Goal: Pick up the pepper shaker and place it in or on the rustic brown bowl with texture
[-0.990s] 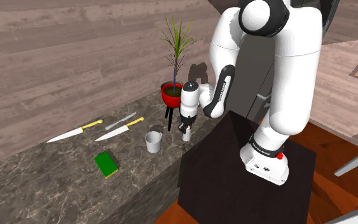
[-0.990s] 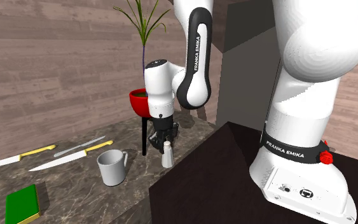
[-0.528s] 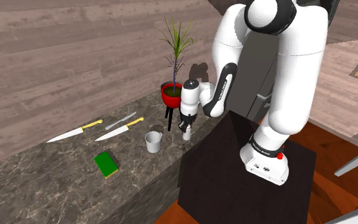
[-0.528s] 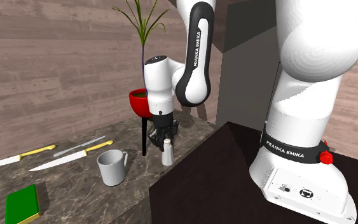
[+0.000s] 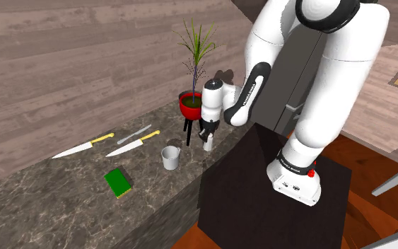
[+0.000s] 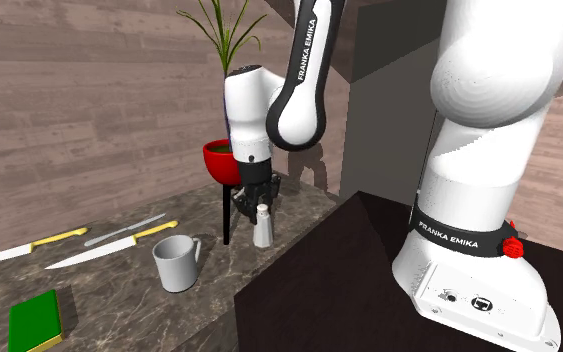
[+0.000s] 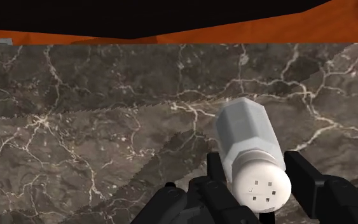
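Well, at the shoulder view's left, the dark marbled counter (image 5: 42,194) carries a long knife with a yellow handle (image 5: 83,147). Just right of it lies a second yellow-handled knife (image 5: 132,143) with a slim grey knife (image 5: 134,134) beside it, all three slanting the same way. Below them, nearer the frame's lower edge, lies a flat green block (image 5: 118,183). Further right stands a pale grey mug (image 5: 170,157), upright. Up the frame from it, a red pot (image 5: 189,105) sits on thin black legs and holds a spiky green plant (image 5: 196,44).

Next comes the pepper shaker (image 5: 208,144), a little right of the mug near the counter's right end. It is upright under the black gripper (image 5: 207,137), which points straight down from the white arm (image 5: 289,85). In the second exterior view the pepper shaker (image 6: 262,228) shows right of the mug and in front of the pot's black legs, its top tucked into the gripper.

In the wrist view the gripper (image 7: 258,173) is pinching the pepper shaker (image 7: 246,133). Its black fingers (image 7: 306,178) press on either side of the white, holed cap, and the faceted grey body points at the marble. Whether its base touches the counter, I cannot tell.

At the shoulder view's lower right, the arm's dark box stand (image 5: 261,212) butts against the counter's end.
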Controlling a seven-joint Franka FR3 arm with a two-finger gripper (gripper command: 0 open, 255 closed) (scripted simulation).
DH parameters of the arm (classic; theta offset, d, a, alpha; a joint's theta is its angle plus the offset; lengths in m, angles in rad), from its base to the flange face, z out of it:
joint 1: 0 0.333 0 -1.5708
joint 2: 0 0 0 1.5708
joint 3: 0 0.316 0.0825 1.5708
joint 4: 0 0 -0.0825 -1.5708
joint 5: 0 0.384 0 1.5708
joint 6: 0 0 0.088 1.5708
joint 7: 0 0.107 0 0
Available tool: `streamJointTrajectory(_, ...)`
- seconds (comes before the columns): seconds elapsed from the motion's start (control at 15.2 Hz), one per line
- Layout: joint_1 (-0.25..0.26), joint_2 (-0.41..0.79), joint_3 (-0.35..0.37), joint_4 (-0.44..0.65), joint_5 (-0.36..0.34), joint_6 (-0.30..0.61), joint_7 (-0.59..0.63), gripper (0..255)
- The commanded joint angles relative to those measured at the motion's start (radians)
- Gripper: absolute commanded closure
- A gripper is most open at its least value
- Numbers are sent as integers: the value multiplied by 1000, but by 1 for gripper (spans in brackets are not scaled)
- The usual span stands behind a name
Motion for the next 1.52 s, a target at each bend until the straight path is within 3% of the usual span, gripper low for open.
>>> streamJointTrajectory(0.0, -24, -42, 36, -16, 67, -23, -55, 255)
streamJointTrajectory(0.33, -52, -143, 100, -43, 234, -82, -188, 255)
streamJointTrajectory(0.79, -33, -278, 123, -59, 425, -184, -336, 255)
streamJointTrajectory(1.25, 4, -398, 109, -53, 532, -302, -423, 255)
streamJointTrajectory(1.45, -5, -397, 93, -21, 533, -331, -451, 255)
